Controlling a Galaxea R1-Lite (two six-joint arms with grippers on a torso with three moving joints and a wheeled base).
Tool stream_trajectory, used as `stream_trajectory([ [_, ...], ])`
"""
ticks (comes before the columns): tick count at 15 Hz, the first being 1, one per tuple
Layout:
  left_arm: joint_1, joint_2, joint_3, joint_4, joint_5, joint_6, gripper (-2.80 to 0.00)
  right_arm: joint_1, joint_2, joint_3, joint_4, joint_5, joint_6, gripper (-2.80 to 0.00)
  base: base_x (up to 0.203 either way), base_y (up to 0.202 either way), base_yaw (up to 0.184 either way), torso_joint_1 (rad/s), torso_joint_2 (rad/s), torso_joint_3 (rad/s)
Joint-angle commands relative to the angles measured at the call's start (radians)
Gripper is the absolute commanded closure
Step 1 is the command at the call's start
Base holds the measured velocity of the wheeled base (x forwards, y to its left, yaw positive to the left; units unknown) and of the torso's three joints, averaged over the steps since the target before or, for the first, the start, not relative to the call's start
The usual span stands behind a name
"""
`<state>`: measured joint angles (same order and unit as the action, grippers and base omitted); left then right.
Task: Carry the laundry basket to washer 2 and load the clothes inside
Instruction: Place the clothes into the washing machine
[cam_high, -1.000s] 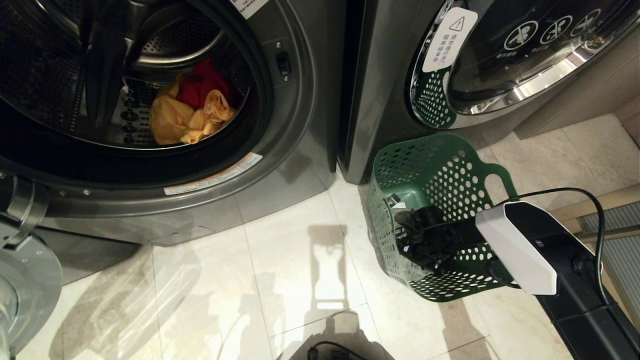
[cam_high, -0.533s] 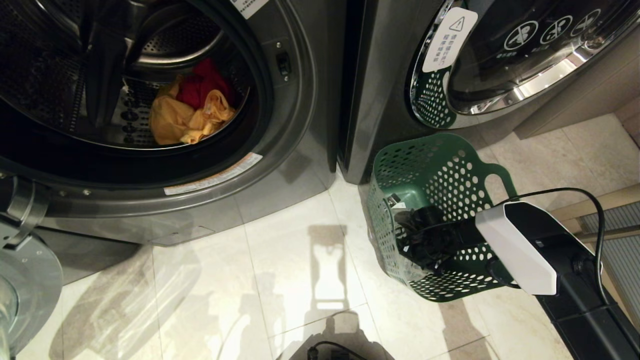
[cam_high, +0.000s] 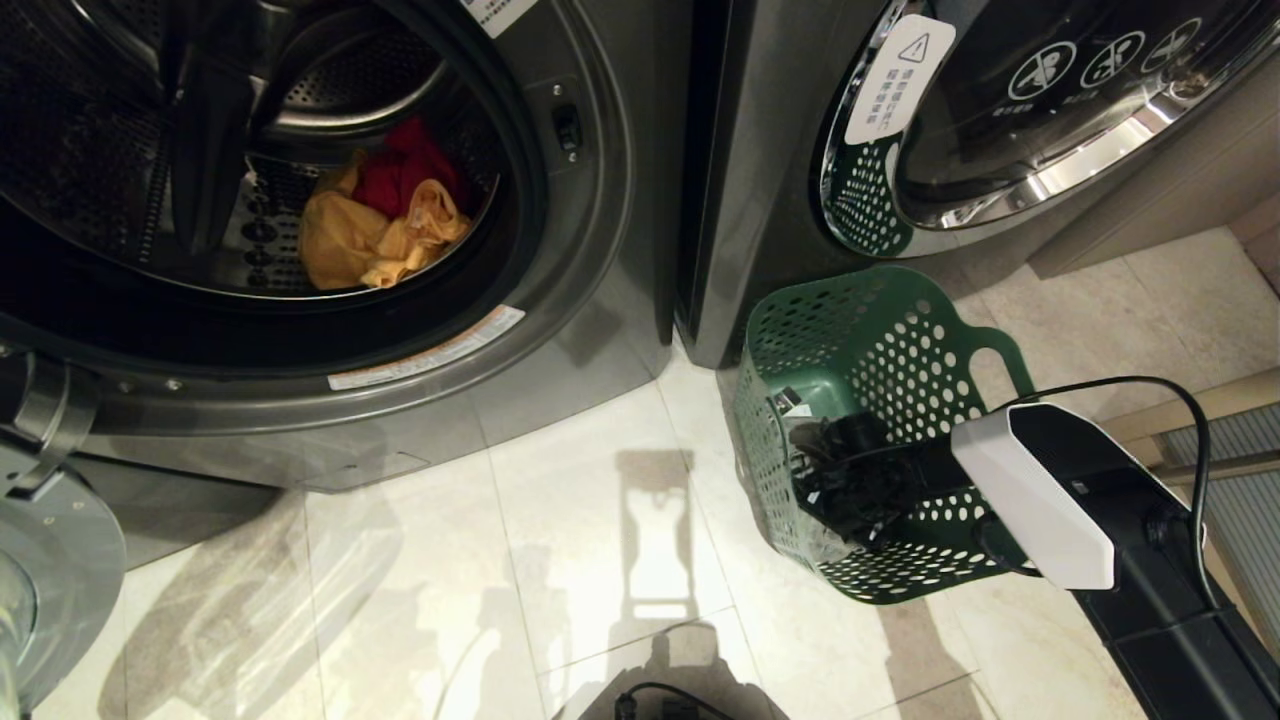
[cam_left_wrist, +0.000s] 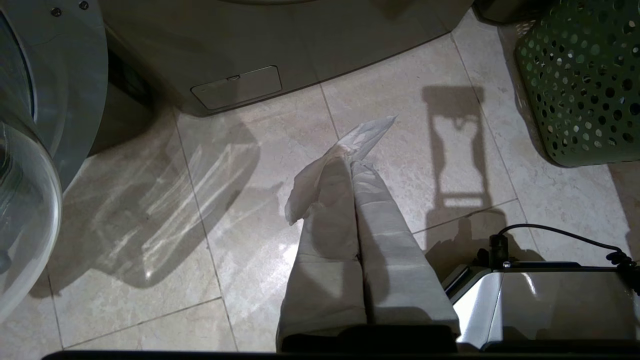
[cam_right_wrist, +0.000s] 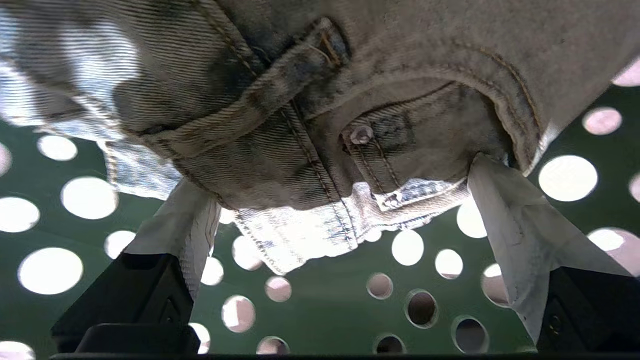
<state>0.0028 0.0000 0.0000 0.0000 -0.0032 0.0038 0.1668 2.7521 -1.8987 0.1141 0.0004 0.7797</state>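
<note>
We see two dark grey front-load washers side by side: the one on the left (cam_high: 560, 330) stands with its round door (cam_high: 50, 560) swung wide, and in its perforated steel drum lies a crumpled yellow garment (cam_high: 370, 240) with a red garment (cam_high: 410, 165) just behind it; the neighbouring grey washer (cam_high: 780, 150) on the right has its chrome-rimmed glass door shut, and we cannot read a numeral on either machine. On the pale marble-look floor tiles (cam_high: 580, 520), just before the right-hand washer's lower corner, stands the dark green plastic laundry basket (cam_high: 890, 350), its walls pierced with round holes. Our right arm reaches into it from the right; the right gripper (cam_right_wrist: 345, 240) hangs inside with its cloth-wrapped fingers (cam_right_wrist: 520, 240) spread wide on either side of a faded, washed denim garment (cam_right_wrist: 320, 100), not closed on it. The left gripper (cam_left_wrist: 352, 160) hangs above the floor tiles near the open washer, its wrapped fingers pressed together on nothing.
</note>
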Motion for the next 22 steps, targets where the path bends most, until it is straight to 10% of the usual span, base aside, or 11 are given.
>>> stream_trajectory([
  [1, 0.000, 0.002, -0.001, 0.000, 0.000, 0.001, 0.00, 0.000, 0.001, -0.017, 0.048, 0.000, -0.003, -2.80, 0.000, 0.000, 0.000, 0.000, 0.00, 0.000],
  [21, 0.000, 0.002, 0.000, 0.000, 0.000, 0.001, 0.00, 0.014, 0.004, -0.045, 0.119, -0.056, -0.059, -2.80, 0.000, 0.000, 0.000, 0.000, 0.00, 0.000],
  [22, 0.000, 0.002, 0.000, 0.000, 0.000, -0.001, 0.00, 0.014, 0.005, -0.048, 0.119, -0.061, -0.061, 0.00, 0.000, 0.000, 0.000, 0.000, 0.00, 0.000],
])
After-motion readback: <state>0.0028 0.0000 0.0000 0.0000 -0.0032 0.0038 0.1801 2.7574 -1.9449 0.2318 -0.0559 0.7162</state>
